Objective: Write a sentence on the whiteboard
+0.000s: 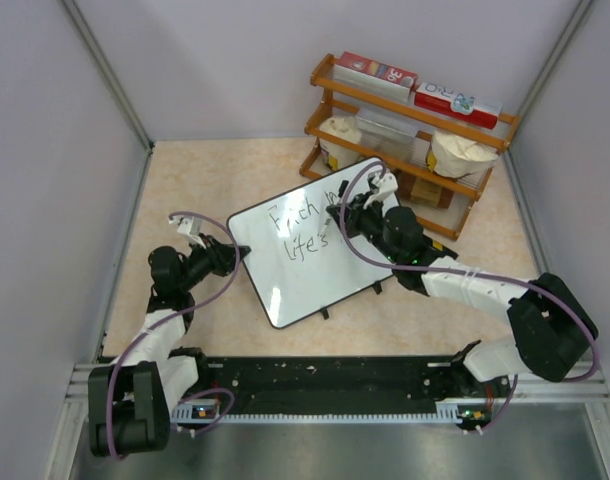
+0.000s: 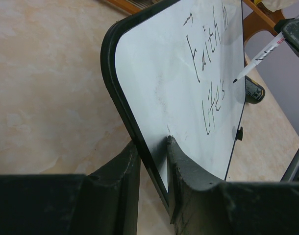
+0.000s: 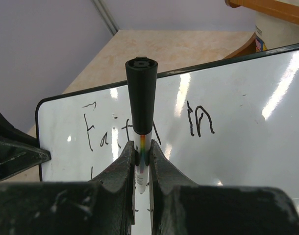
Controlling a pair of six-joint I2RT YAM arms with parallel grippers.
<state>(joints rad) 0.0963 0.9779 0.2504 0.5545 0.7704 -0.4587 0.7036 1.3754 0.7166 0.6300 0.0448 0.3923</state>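
Right gripper (image 3: 142, 155) pinching marker (image 3: 141, 93), tip near the sentence (image 1: 303, 232), left gripper (image 2: 153, 145) clamped on whiteboard (image 1: 297, 285) rim.

A wooden rack (image 1: 410, 140) stands at one o'clock on the beige tabletop (image 1: 215, 180), by the back wall (image 1: 285, 60). A red box (image 1: 375, 70) and a white-topped box (image 1: 457, 101) lie on its top shelf; a small tub (image 1: 341, 138) and a wide tub (image 1: 463, 155) sit below

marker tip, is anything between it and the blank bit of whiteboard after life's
Nothing visible. The marker in the right tool has its tip by the bare whiteboard just past "life's"; the left tool clamps the board's rim far from there.
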